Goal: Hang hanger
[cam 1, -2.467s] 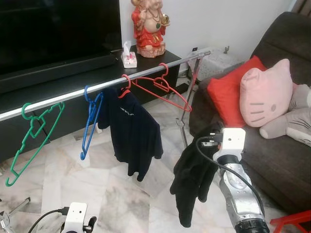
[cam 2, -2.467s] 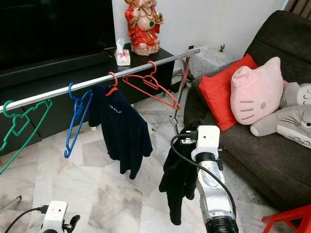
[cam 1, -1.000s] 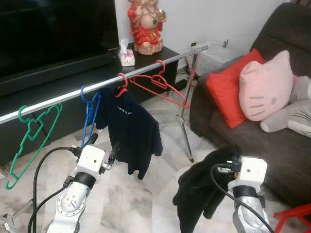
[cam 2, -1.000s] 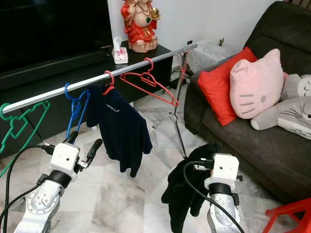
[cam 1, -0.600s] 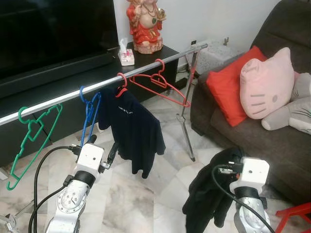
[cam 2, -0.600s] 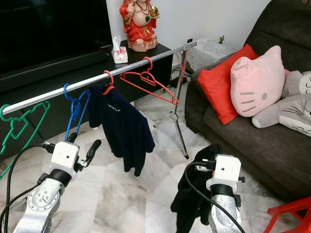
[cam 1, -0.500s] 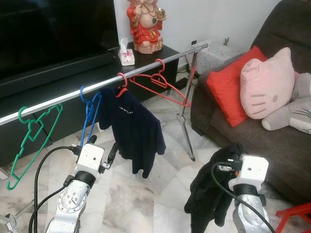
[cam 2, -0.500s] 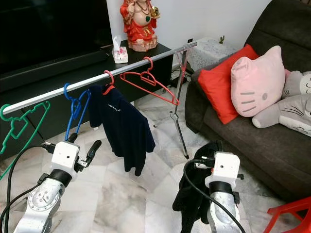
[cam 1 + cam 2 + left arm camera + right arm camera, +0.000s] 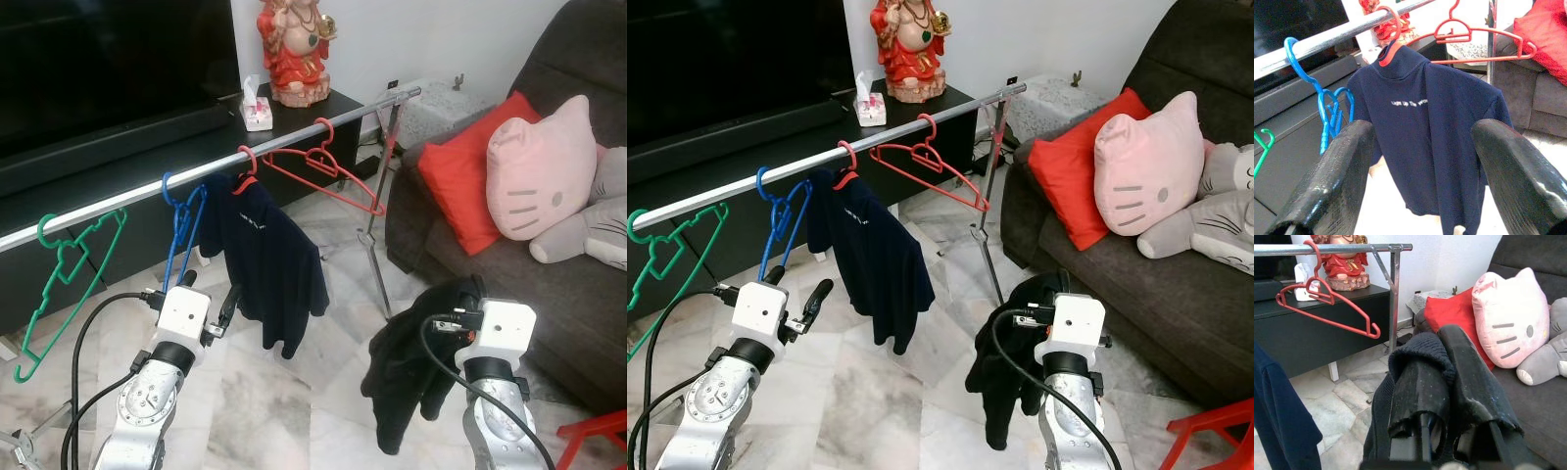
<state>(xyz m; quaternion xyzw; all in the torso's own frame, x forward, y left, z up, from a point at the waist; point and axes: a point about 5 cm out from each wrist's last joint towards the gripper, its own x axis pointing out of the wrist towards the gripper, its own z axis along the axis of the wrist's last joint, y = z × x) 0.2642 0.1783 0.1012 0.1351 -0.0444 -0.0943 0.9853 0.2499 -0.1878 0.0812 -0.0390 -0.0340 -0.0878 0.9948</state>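
Shiny metal rail [image 9: 127, 199], plastic hangers [image 9: 323, 172] (glossy), marble floor [image 9: 294, 392].

The left tool [image 9: 208, 299] has come up from low near the floor and now hangs with fingers spread just left of the navy shirt [image 9: 266, 257] on the rail [image 9: 196, 169]. The right tool [image 9: 1442, 377], clamped on the black garment [image 9: 416, 362], dipped away from the rail and is lifting again; the garment has swung with it, now hanging lower and nearer the sofa [image 9: 588, 294] than at first.

Head pair downward on rail [image 9: 196, 171] (wrists nearer, level).
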